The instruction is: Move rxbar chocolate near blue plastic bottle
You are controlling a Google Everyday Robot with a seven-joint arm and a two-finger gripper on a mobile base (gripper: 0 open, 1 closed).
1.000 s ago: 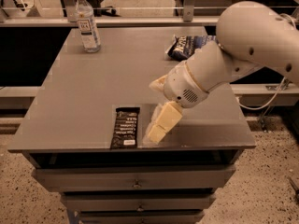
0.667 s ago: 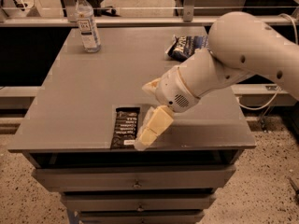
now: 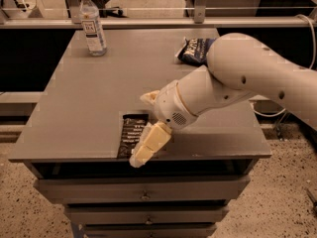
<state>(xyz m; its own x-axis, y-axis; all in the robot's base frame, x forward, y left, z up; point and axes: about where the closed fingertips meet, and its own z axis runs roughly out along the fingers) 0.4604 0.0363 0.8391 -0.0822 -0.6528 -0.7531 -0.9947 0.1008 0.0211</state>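
Black wrapper, white print: the bar (image 3: 130,135) is lying flat right at the front edge of the bench (image 3: 89,98), a bit left of the middle. The bottle (image 3: 92,24) stands by the far left corner, so the two are well apart.

My hand (image 3: 142,131) hangs over the bar's right side, spread open with nothing in it. One finger (image 3: 151,145) angles down past the front edge and covers part of the wrapper. The other (image 3: 150,97) sits just beyond the bar's far end. I can't tell if anything is touching.

My guess on handling: it's light, thin and a bit bendy, with a slick wrapper. It sits so low that the pads have to get right down to the bench. I'd pinch it across the narrow width near the middle, so it doesn't droop or twist. One clumsy nudge could slide it off the front edge.

The bag (image 3: 194,49) near the far right edge is out of the way.
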